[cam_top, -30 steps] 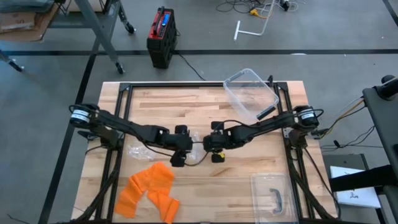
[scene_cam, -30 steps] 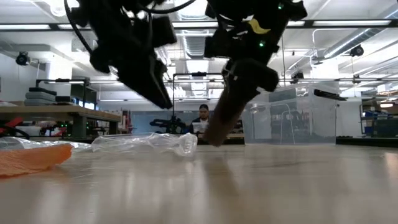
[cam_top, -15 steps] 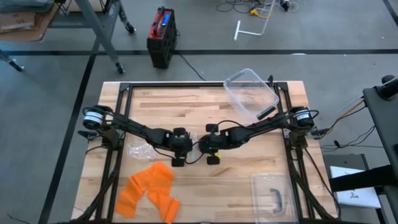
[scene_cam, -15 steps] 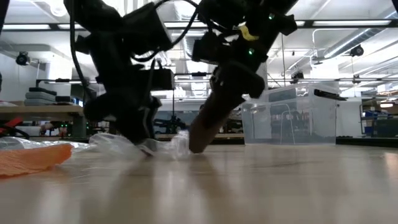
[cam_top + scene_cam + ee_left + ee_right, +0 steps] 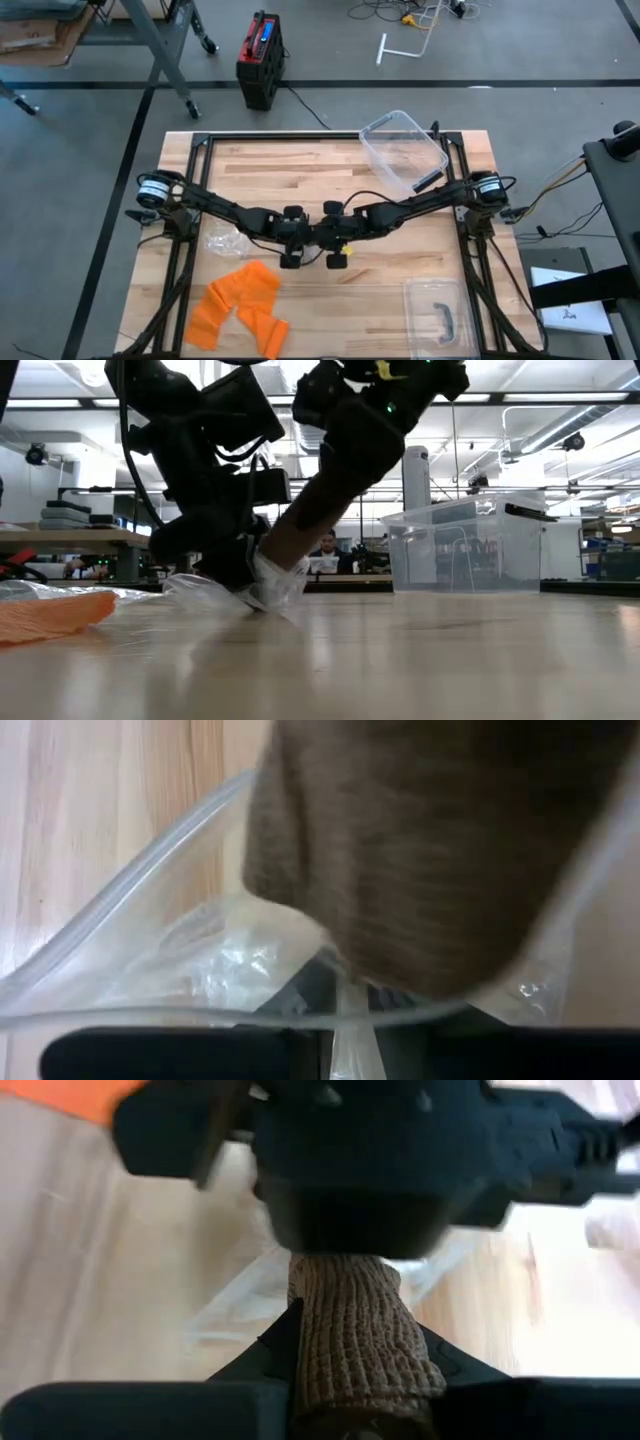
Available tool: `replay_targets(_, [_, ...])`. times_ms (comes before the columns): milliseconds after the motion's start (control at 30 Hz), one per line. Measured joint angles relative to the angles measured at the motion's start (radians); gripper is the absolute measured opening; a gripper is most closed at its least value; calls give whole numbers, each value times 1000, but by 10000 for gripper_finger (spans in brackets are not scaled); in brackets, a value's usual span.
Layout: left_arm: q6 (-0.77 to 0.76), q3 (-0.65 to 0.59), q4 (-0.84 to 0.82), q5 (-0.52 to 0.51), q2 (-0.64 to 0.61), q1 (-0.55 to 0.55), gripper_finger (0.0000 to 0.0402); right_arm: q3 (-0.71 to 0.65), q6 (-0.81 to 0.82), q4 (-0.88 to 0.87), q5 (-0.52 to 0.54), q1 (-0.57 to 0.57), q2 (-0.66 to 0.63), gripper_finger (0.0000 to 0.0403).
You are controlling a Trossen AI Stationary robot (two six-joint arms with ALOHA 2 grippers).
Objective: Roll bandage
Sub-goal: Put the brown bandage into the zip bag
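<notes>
The two arms meet at the centre of the light wooden desk [image 5: 400, 270] in the high view. The right gripper [image 5: 345, 1370] is clenched on a brown knitted bandage roll [image 5: 355, 1335], which stands tilted in the low view with its lower end down in the mouth of a clear plastic zip bag [image 5: 215, 592]. The left gripper [image 5: 291, 250] sits directly against the roll at that bag. Its fingers have narrowed around the bag's edge, but whether they have fully clamped it cannot be told.

Compared with one second earlier, the left gripper has come down from above the desk to the bag, and the right gripper has shifted toward frame left, carrying the roll into the bag opening; the arms now touch where a gap showed before.

An orange fabric strip [image 5: 240, 305] lies at lower left of the high view. A clear plastic bin [image 5: 402, 150] stands at upper right. No legible writing or labels.
</notes>
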Motion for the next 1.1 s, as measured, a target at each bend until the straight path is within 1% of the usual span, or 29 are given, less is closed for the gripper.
replay_targets(233, [3, 2, 7, -3, 0, 0, 51, -8, 16, -63, 19, -4, 48, 77])
replay_targets(333, [-9, 9, 12, -41, -6, -1, 61, -6, 21, -59, 24, -3, 69, 80])
replay_targets(400, [-9, 9, 6, -55, -16, 0, 70, -6, 22, -56, 25, -3, 72, 80])
replay_targets(533, [9, 7, 2, -69, -76, -1, 93, -6, 22, -65, 25, -3, 70, 77])
replay_targets(667, [22, 7, 9, -71, -138, -1, 121, -6, 21, -69, 24, -3, 70, 80])
replay_targets(767, [47, 5, 29, -71, -154, -1, 144, -7, 22, -71, 22, -3, 70, 79])
replay_targets(933, [98, -50, 143, -21, -125, 6, 184, -7, 21, -73, 22, -4, 70, 77])
replay_targets(1033, [109, -76, 249, 49, -116, 11, 206, -8, 21, -76, 21, -4, 70, 81])
replay_targets(1100, [109, -87, 281, 54, -113, 11, 218, -8, 22, -77, 21, -4, 70, 81])
